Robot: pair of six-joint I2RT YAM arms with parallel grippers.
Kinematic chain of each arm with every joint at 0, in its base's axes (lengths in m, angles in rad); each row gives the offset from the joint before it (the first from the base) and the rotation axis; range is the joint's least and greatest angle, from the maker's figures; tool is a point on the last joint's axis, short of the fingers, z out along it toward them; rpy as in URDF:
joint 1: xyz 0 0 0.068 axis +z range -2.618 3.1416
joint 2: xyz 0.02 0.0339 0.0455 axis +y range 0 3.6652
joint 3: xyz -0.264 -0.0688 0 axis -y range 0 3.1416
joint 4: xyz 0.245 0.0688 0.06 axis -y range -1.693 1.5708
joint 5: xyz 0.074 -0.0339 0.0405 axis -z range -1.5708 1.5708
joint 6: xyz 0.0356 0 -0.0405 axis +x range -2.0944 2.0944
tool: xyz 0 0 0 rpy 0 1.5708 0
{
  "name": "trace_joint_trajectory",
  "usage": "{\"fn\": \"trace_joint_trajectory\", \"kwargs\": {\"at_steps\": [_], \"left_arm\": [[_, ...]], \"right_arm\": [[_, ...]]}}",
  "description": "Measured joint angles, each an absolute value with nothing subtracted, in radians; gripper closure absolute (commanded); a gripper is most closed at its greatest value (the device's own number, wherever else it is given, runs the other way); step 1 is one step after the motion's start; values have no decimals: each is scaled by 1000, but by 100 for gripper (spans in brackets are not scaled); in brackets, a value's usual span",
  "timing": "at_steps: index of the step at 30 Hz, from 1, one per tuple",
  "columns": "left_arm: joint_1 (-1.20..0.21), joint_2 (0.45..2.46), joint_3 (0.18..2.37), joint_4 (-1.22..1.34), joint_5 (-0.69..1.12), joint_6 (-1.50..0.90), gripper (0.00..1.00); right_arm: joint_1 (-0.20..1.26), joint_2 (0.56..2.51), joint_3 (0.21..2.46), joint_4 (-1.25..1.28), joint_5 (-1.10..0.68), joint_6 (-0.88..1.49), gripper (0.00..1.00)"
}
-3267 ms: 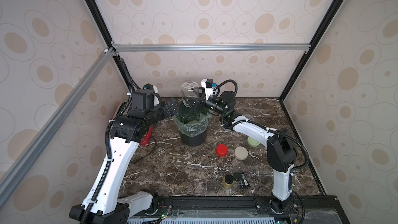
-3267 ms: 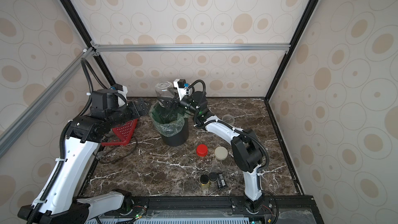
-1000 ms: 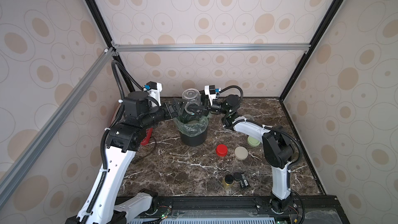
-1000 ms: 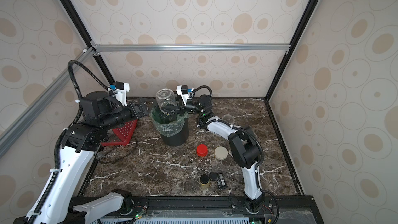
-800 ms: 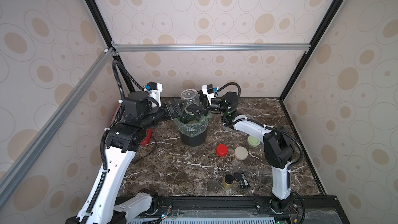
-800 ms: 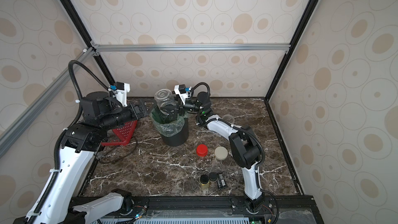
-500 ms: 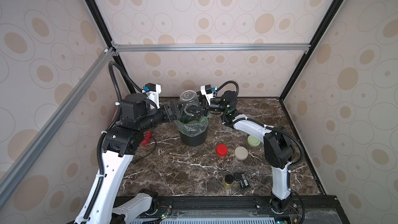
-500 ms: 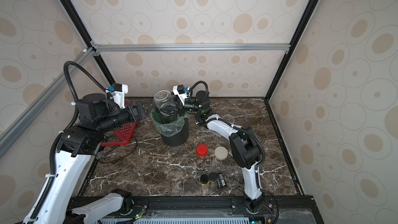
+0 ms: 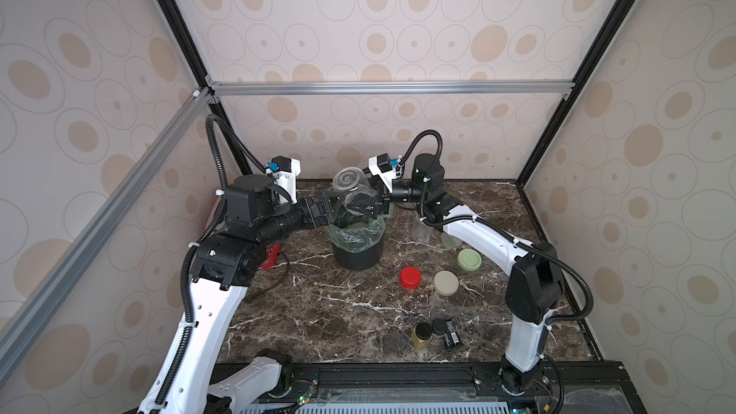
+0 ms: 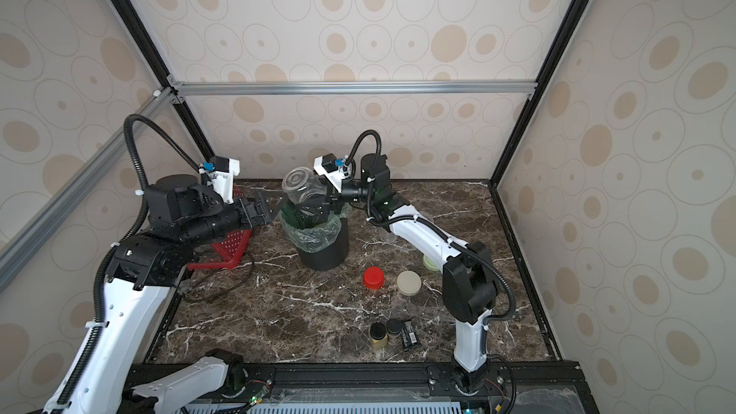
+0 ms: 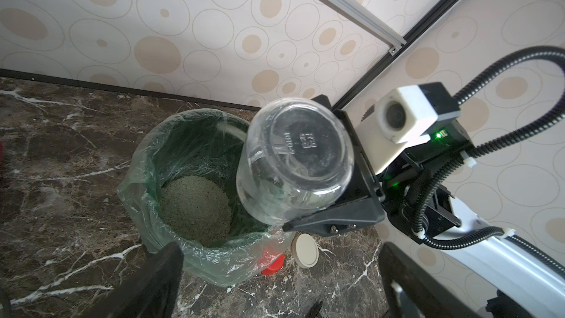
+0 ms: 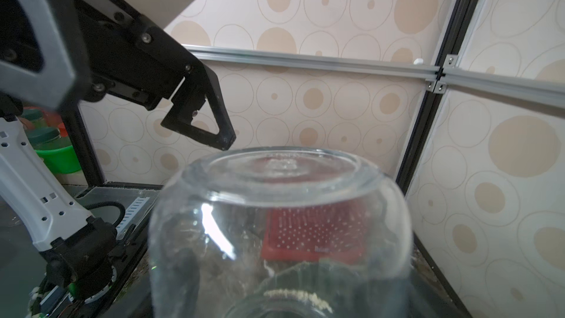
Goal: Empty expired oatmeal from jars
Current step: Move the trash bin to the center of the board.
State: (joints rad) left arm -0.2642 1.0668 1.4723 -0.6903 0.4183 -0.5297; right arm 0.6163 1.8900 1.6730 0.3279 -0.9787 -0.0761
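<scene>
Right gripper [image 9: 358,206] clamps a clear jar [image 9: 349,185] bottom-up, tilted, above the bin [image 9: 358,257].
Left gripper [image 9: 327,204] hangs spread wide just beside the jar, gripping nothing; oatmeal [image 11: 195,206] lies heaped inside the bin's green bag.

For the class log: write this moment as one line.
right gripper: holds jar tipped over bin | left gripper: open, empty | oatmeal: in bin
</scene>
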Motion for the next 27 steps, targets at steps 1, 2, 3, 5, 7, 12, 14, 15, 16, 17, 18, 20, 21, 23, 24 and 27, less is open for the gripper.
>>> {"fn": "trace_joint_trajectory", "kwargs": {"at_steps": [1, 2, 3, 5, 7, 12, 14, 15, 16, 17, 18, 20, 21, 23, 24, 27], "left_arm": [[-264, 1069, 1470, -690, 427, -526, 1], [-264, 1071, 1467, -690, 439, -523, 1], [-264, 1072, 1464, -690, 448, -522, 1], [-264, 1077, 1455, -690, 468, -518, 1], [-264, 1079, 1442, -691, 477, -515, 1], [-264, 1098, 1436, -690, 496, -512, 1], [-267, 1111, 1436, -677, 504, -512, 1], [-271, 1116, 1436, -666, 505, -513, 1], [-279, 1124, 1438, -653, 508, -513, 1], [-284, 1131, 1441, -644, 508, -512, 1], [-294, 1143, 1449, -637, 507, -512, 1], [-313, 1166, 1464, -627, 500, -512, 1], [-321, 1176, 1466, -617, 492, -512, 1], [-327, 1190, 1467, -611, 476, -513, 3], [-329, 1197, 1467, -610, 468, -515, 4], [-334, 1206, 1467, -601, 449, -527, 9]], "right_arm": [[616, 1893, 1687, 288, -979, -94, 100], [616, 1894, 1703, 248, -979, -112, 100], [616, 1893, 1719, 218, -979, -128, 100], [616, 1888, 1743, 181, -980, -162, 100], [617, 1874, 1745, 160, -982, -184, 100], [623, 1868, 1752, 137, -992, -200, 100], [631, 1868, 1754, 135, -992, -200, 100], [634, 1868, 1754, 136, -992, -200, 100], [638, 1869, 1755, 138, -992, -200, 100], [641, 1869, 1757, 139, -993, -199, 100], [645, 1872, 1761, 141, -994, -199, 100], [649, 1877, 1771, 144, -994, -199, 100], [651, 1877, 1773, 145, -994, -199, 100], [654, 1877, 1773, 146, -994, -199, 100], [655, 1877, 1773, 146, -993, -199, 100], [656, 1880, 1773, 146, -986, -196, 100]]}}
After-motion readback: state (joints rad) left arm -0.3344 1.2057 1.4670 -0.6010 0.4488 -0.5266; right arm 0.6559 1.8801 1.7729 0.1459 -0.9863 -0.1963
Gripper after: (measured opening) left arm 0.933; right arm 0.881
